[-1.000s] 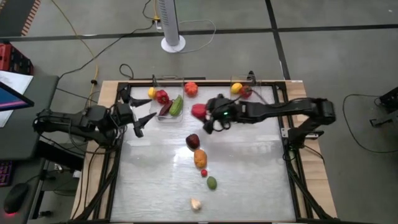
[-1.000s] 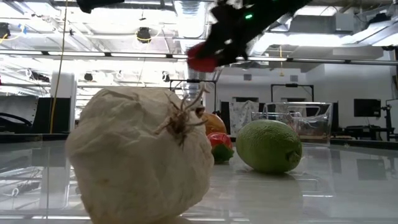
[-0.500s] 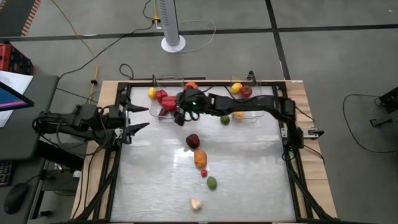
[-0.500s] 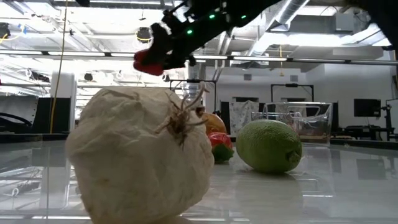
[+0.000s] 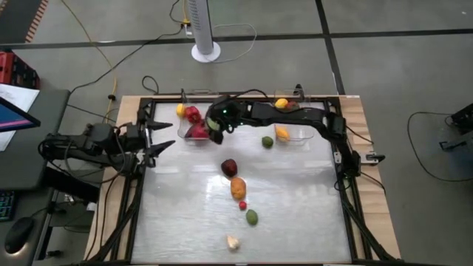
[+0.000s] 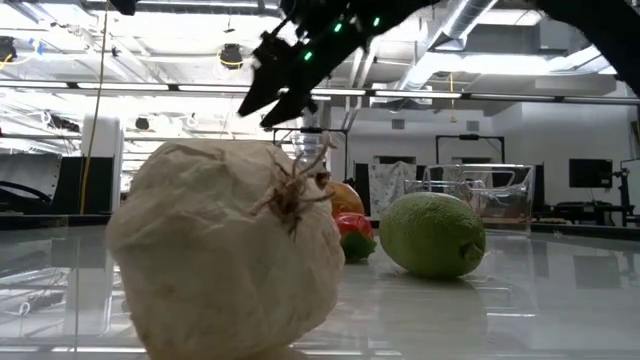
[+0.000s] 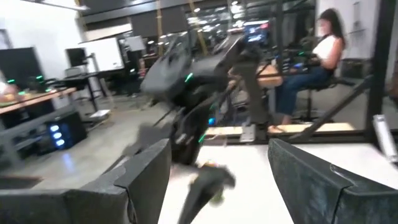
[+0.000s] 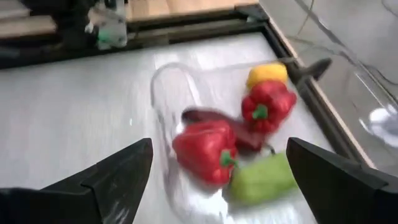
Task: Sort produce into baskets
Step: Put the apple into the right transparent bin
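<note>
Here, right gripper (image 5: 215, 123) hovers released, jaws wide, directly above left basket (image 8: 163, 87); red pepper (image 8: 203, 148) lies below among other produce; retreat should rise straight, clearing the rim; left gripper (image 5: 157, 138) waits alongside, half-open, empty.

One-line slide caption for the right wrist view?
Open right gripper above the clear basket holding red peppers, yellow and green produce.

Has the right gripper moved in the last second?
Yes. The right gripper has swung left across the table, from near the right basket to over the left basket.
</note>
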Available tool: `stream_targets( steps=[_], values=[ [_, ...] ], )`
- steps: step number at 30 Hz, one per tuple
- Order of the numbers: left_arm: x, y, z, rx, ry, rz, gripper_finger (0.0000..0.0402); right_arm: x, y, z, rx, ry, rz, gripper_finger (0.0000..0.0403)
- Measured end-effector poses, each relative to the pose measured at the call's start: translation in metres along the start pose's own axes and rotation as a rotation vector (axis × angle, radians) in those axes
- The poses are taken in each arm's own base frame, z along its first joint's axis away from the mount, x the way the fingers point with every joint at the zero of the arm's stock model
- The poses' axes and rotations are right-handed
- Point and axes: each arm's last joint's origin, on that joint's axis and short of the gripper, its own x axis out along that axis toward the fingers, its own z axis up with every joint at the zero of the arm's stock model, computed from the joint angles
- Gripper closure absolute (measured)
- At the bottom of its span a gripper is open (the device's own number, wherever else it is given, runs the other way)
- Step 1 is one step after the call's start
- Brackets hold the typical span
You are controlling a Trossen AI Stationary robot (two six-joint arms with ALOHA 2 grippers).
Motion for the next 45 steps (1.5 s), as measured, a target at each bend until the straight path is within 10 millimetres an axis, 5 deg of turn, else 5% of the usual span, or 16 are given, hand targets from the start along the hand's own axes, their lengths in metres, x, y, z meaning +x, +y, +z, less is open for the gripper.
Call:
stream_targets(
  steps=[4, 11, 14, 23, 33, 45],
  values=[
    [0.000, 0.002, -0.002, 0.020, 0.024, 0.061, 0.0146, -0.018, 0.029, -0.007, -0.027, 0.110, 0.050, 0.0011],
    [0.000, 0.003, -0.003, 0.033, 0.044, 0.110, 0.0146, -0.004, 0.084, -0.070, -0.035, 0.291, 0.031, 0.0012],
    [0.000, 0.003, -0.003, 0.010, 0.045, 0.109, 0.0146, 0.002, 0.092, -0.093, -0.017, 0.317, -0.015, 0.0012],
    [0.000, 0.002, -0.005, -0.007, 0.058, 0.101, 0.0146, 0.012, 0.094, -0.119, 0.046, 0.278, -0.020, 0.0013],
    [0.000, 0.002, -0.006, 0.003, 0.066, 0.099, 0.0146, 0.008, 0.095, -0.117, -0.009, 0.267, -0.072, 0.0013],
    [0.000, 0.002, -0.006, 0.000, 0.072, 0.099, 0.0146, -0.034, 0.103, -0.096, -0.052, 0.215, -0.202, 0.0013]
  ],
)
